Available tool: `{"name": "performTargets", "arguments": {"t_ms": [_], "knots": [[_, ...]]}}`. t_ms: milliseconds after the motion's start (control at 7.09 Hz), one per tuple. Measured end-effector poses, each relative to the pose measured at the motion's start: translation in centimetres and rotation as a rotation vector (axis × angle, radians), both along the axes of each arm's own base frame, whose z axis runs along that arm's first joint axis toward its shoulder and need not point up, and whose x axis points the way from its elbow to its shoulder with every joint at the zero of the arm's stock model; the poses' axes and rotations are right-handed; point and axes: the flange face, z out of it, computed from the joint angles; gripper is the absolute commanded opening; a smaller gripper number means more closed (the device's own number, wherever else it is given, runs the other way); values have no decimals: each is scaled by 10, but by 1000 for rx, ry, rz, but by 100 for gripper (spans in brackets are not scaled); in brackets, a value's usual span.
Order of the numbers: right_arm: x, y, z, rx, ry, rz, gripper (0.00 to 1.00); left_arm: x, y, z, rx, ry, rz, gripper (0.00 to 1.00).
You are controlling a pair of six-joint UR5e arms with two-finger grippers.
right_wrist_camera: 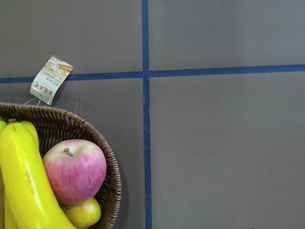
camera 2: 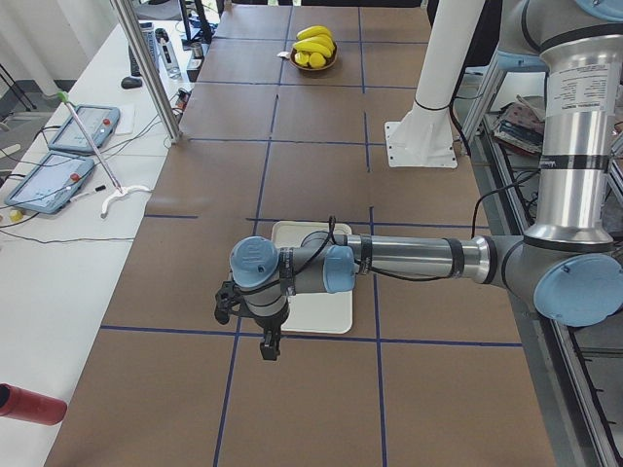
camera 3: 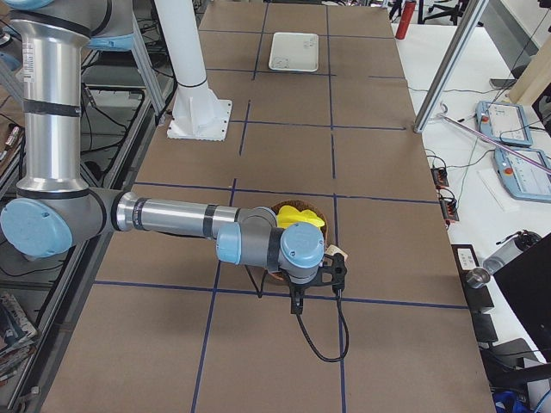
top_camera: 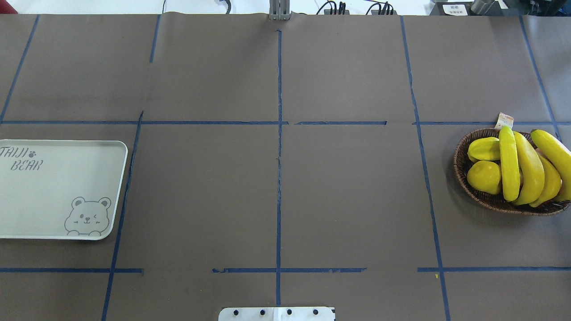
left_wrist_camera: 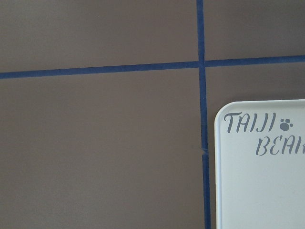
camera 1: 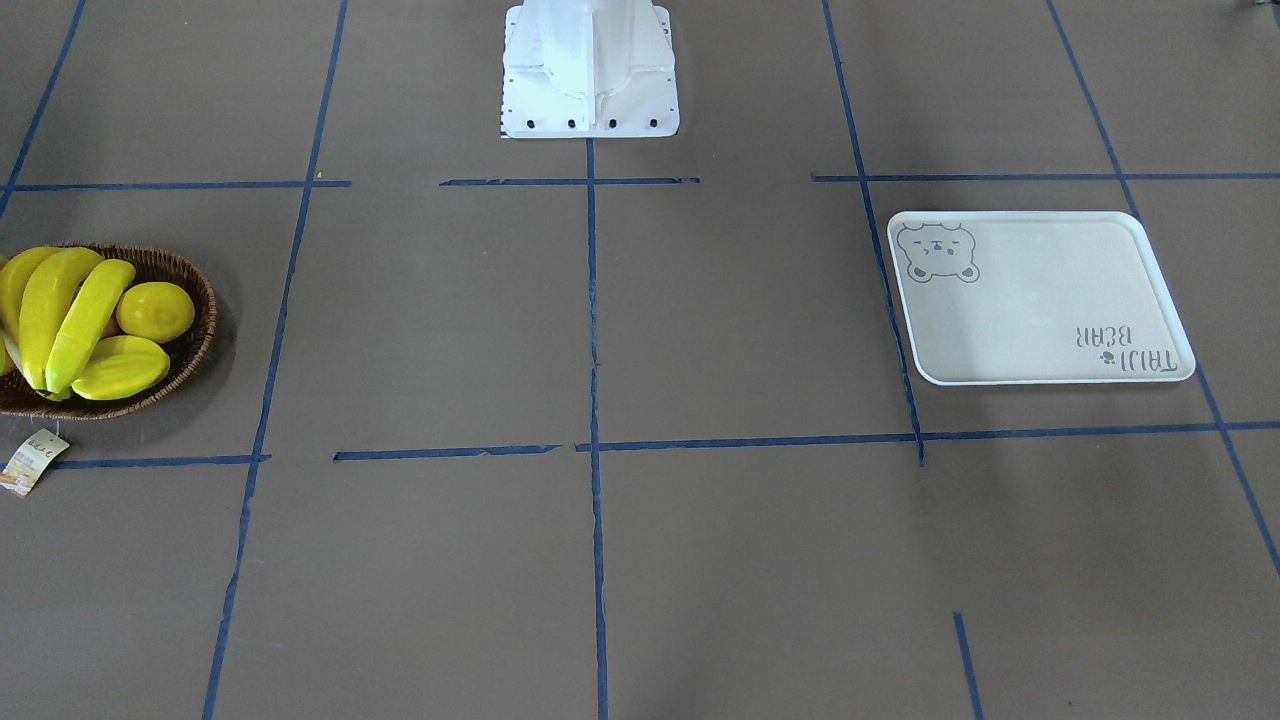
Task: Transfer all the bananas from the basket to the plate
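Several yellow bananas (top_camera: 528,167) lie in the dark woven basket (top_camera: 458,162) at the table's right end; they also show in the front view (camera 1: 60,310) and in the right wrist view (right_wrist_camera: 24,181). The off-white bear plate (top_camera: 53,196) lies bare at the left end, its lettered corner in the left wrist view (left_wrist_camera: 262,181). My left gripper (camera 2: 270,345) hangs above the table beside the plate. My right gripper (camera 3: 297,298) hangs above the table beside the basket. Both show only in the side views, and both are open.
A ridged starfruit (top_camera: 484,149), a lemon (top_camera: 484,176) and a red apple (right_wrist_camera: 74,169) share the basket. Its paper tag (right_wrist_camera: 50,78) lies on the table beside it. The white robot base (camera 1: 590,70) stands at mid-table. Blue tape lines cross the brown table.
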Motion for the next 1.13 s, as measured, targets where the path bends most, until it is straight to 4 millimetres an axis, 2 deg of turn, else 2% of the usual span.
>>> {"name": "performTargets", "arguments": {"t_ms": [1128], "knots": [[0, -1, -4, 4, 5, 4, 100, 1, -6, -8, 28, -1, 0, 100]]}}
